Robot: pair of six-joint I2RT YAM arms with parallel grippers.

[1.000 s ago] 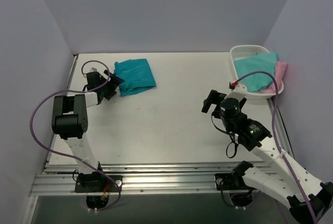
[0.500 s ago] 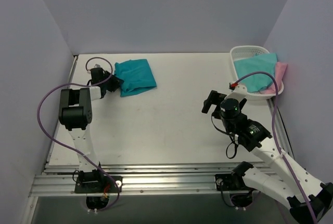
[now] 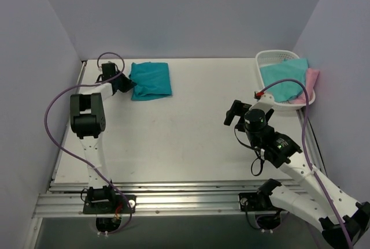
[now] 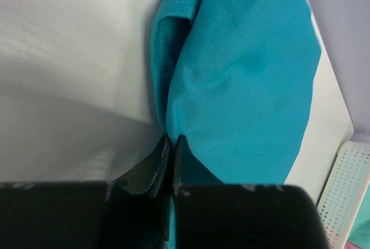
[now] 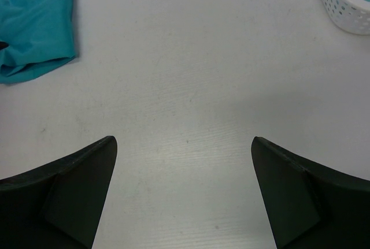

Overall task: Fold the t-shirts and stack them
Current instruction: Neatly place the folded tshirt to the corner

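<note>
A folded deep teal t-shirt (image 3: 151,80) lies at the back left of the table. My left gripper (image 3: 128,83) is at its left edge, low on the table. In the left wrist view the fingers (image 4: 172,140) are shut on the edge of this teal t-shirt (image 4: 248,81), with a strip of cloth showing between them. An aqua t-shirt (image 3: 283,79) and a pale pink one (image 3: 313,79) lie in the basket. My right gripper (image 3: 232,113) hovers over bare table at mid right, and its fingers (image 5: 182,140) stand wide open with nothing between them.
The white slotted basket (image 3: 263,60) stands at the back right corner; its rim shows in the right wrist view (image 5: 341,7) and the left wrist view (image 4: 347,197). Walls close in at the left, back and right. A purple cable loops off each arm.
My left gripper has gone from open to shut on the teal t-shirt's edge and shifted toward the back wall; the shirt turned slightly with it. The right arm has not moved.
</note>
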